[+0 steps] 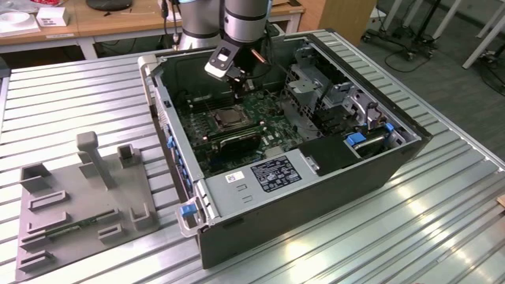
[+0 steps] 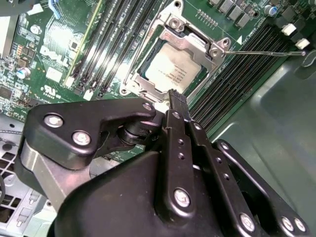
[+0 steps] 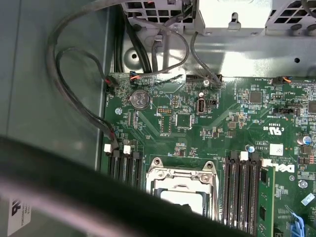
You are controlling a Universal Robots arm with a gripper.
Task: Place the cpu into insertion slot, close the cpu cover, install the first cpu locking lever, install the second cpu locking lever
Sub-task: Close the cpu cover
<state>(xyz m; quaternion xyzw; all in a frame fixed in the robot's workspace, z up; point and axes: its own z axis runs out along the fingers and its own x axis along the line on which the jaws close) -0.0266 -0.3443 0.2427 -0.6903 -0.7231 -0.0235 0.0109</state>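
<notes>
Inside the open case (image 1: 316,195), at the middle of the green board (image 2: 44,54), the cpu (image 2: 173,69) lies flat in the slot (image 2: 129,88). Its pale face shows through the window of the cover (image 2: 190,43), which in the second wrist view is down over it. You can count the first two steps as done, as far as these views show. A thin lever (image 2: 261,52) sticks out sideways from the cover's corner, across the memory slots (image 2: 242,81) and away from the slot. It looks unlatched, so by this reading the locking work is what remains for you. Whether the other lever is home cannot be told from here. Your gripper (image 2: 173,97) has its fingers brought together with nothing visible between them. Its tip sits just at the slot's near edge, apart from that loose lever, and contact with the rim cannot be confirmed. In the exterior view the arm (image 1: 240,21) reaches down into the case from above, with the tool over the slot area. In the first wrist view a dark blurred band (image 3: 74,182) crosses in front of the slot and hides part of the cpu. The case rests on a slatted metal table (image 1: 442,201), with a grey fixture (image 1: 71,207) well apart on the exterior view's left.
</notes>
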